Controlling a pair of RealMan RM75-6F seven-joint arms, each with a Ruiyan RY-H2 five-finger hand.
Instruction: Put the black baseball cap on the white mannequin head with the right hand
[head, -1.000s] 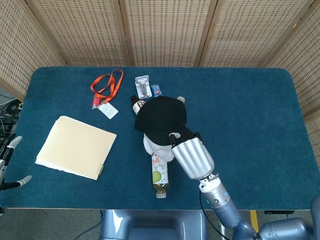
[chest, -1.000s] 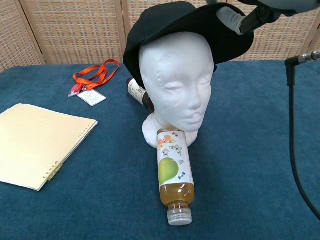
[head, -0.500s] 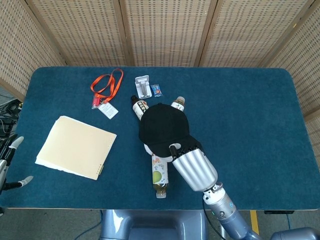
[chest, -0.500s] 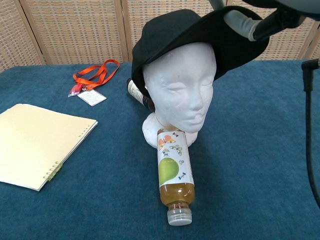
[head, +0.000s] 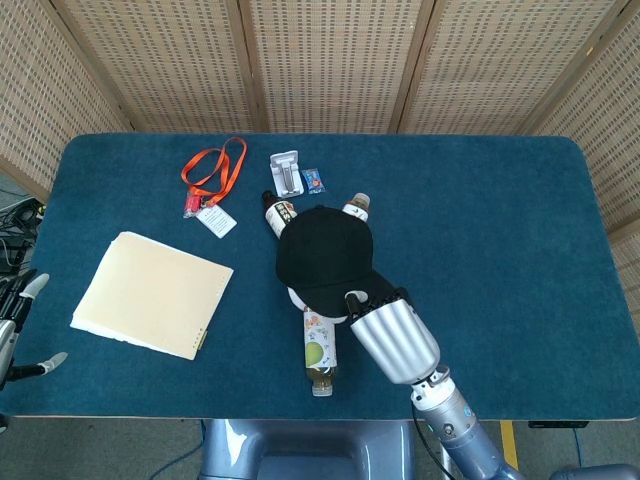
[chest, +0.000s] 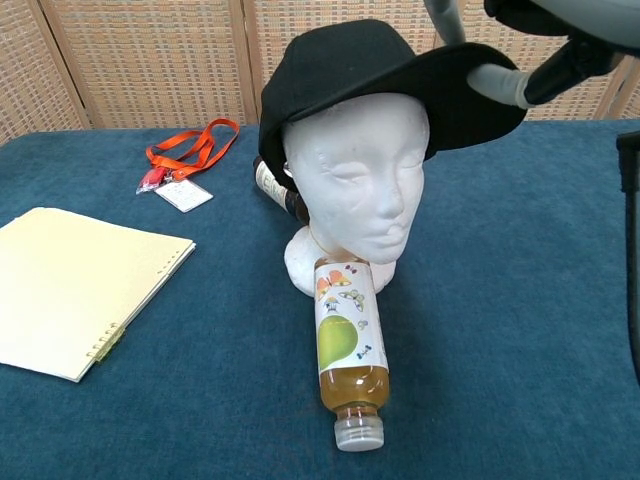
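While gripped by right robot hand (head: 392, 338), cap (head: 324, 251) atop mannequin head (chest: 355, 185)

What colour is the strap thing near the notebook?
The strap is orange, with a white card on its end. The head view shows it best.

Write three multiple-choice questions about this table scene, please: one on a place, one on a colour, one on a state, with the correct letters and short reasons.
1. Where does the juice bottle lie?
A. in front of the mannequin head
B. on the notebook
C. beside the lanyard

2. What colour is the lanyard?
A. green
B. orange
C. white

3. What is the right hand doing?
A. resting flat on the table
B. holding the cap's brim
C. gripping the bottle

Answers:
1 A: the juice bottle lies on its side just before the white mannequin head.
2 B: the lanyard is orange.
3 B: the right hand holds the brim of the black baseball cap, which sits on the head.
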